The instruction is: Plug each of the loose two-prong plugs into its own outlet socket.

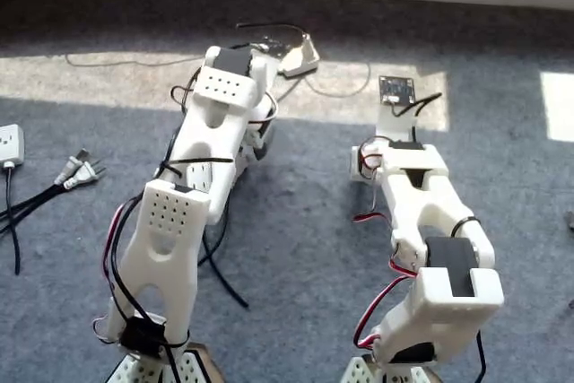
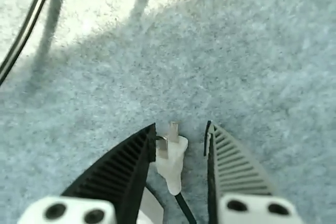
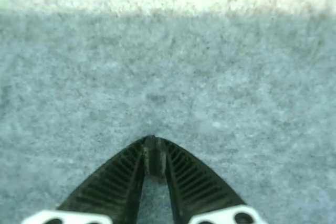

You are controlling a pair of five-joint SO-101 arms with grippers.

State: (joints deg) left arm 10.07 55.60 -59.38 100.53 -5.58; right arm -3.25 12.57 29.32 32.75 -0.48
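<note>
Between the open fingers of my left gripper [image 2: 180, 129] lies a white two-prong plug [image 2: 170, 156], prongs pointing away, on a black cord. It leans on one finger [image 2: 137, 153] and a gap separates it from the other. My right gripper [image 3: 152, 142] is shut, with its tips meeting just over bare carpet and nothing in it. In the high view a white outlet socket [image 1: 9, 145] sits at the far left edge. Two loose plugs [image 1: 79, 170] lie just right of it. The left arm [image 1: 211, 141] stretches toward the back and hides its own gripper.
Grey carpet covers the floor, with a sunlit strip along the back. Black cords [image 1: 18, 204] trail from the loose plugs toward the left edge. The right arm [image 1: 421, 213] stands folded at the right. A thin cable [image 1: 336, 91] loops across the sunlit strip.
</note>
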